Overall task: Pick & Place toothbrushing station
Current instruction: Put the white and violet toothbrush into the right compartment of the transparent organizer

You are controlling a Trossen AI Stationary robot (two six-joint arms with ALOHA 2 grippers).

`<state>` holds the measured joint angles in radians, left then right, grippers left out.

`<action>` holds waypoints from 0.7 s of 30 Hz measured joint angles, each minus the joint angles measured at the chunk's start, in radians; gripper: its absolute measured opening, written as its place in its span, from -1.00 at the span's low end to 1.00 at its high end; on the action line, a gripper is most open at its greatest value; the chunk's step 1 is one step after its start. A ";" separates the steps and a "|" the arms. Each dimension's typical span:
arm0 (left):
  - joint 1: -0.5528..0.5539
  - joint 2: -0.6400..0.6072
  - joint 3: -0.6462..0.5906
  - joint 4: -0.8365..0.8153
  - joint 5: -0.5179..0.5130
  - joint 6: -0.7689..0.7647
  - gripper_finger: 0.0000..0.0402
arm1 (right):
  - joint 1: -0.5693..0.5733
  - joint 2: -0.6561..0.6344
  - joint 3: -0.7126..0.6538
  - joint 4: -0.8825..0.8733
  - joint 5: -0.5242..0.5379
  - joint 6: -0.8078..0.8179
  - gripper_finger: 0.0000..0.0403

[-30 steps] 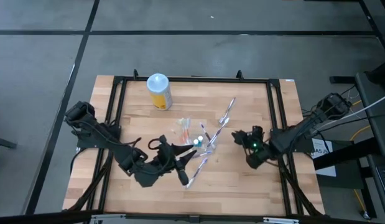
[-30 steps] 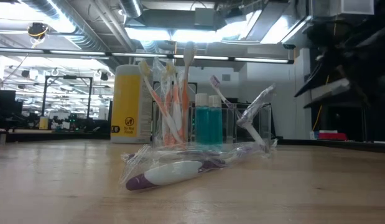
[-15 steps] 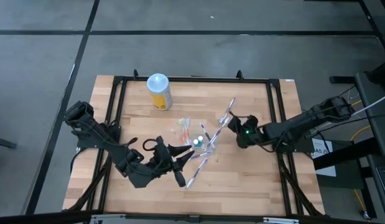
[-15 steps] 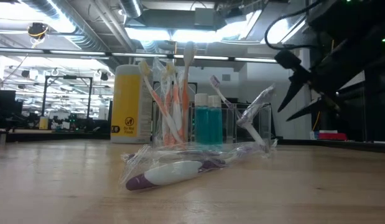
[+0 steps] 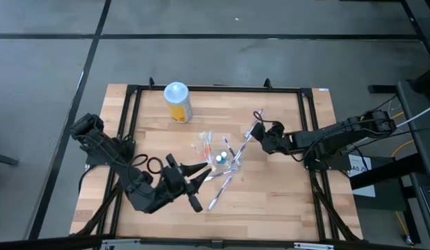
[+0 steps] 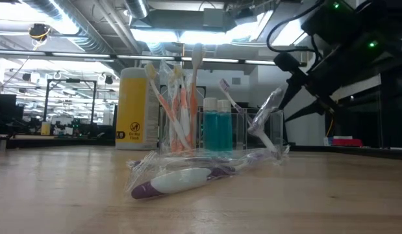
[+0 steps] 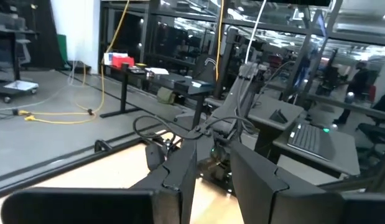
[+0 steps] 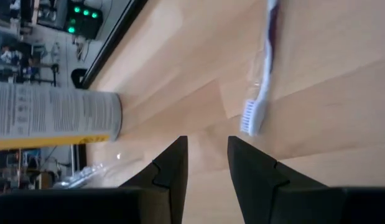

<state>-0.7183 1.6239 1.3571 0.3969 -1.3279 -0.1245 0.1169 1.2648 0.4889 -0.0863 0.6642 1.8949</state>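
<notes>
The toothbrushing station stands mid-table. A clear holder (image 6: 178,107) keeps orange-pink and whitish toothbrushes upright, and beside it is a clear holder with teal bottles (image 6: 218,130). One wrapped purple-white toothbrush (image 6: 188,179) lies flat on the table in front (image 5: 220,184). Another wrapped toothbrush (image 5: 251,130) lies just right of the holders, its bristle head (image 8: 249,115) ahead of my right gripper (image 5: 259,134), which is open just beside it. My left gripper (image 5: 201,171) is open, raised and level, left of the station, with nothing between its fingers (image 7: 180,180).
A yellow canister with a white lid (image 5: 177,101) stands at the far left of the wooden table top (image 5: 284,201). A black frame (image 5: 308,139) borders the table. Bare wood lies near the front edge and on the right.
My right gripper has swung from the table's right side toward the far edge and the left, ending beside the wrapped toothbrush right of the holders. My left gripper has risen a little and drawn back toward the left. The toothbrushes and holders have not moved.
</notes>
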 joint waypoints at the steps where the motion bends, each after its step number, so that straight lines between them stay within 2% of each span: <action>1: -0.004 0.000 0.000 0.008 -0.009 0.014 -0.54 | 0.000 0.000 0.000 0.009 0.000 -0.018 -0.43; 9: -0.021 0.000 0.000 0.057 -0.051 0.088 -0.57 | 0.000 0.000 0.001 0.207 -0.014 -0.254 -0.43; 21: -0.020 0.000 0.000 0.057 -0.067 0.123 -0.63 | 0.074 0.032 0.001 0.299 -0.049 -0.332 -0.43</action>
<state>-0.7380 1.6241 1.3571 0.4535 -1.3952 -0.0012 0.1911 1.2963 0.4896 0.2129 0.6155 1.5633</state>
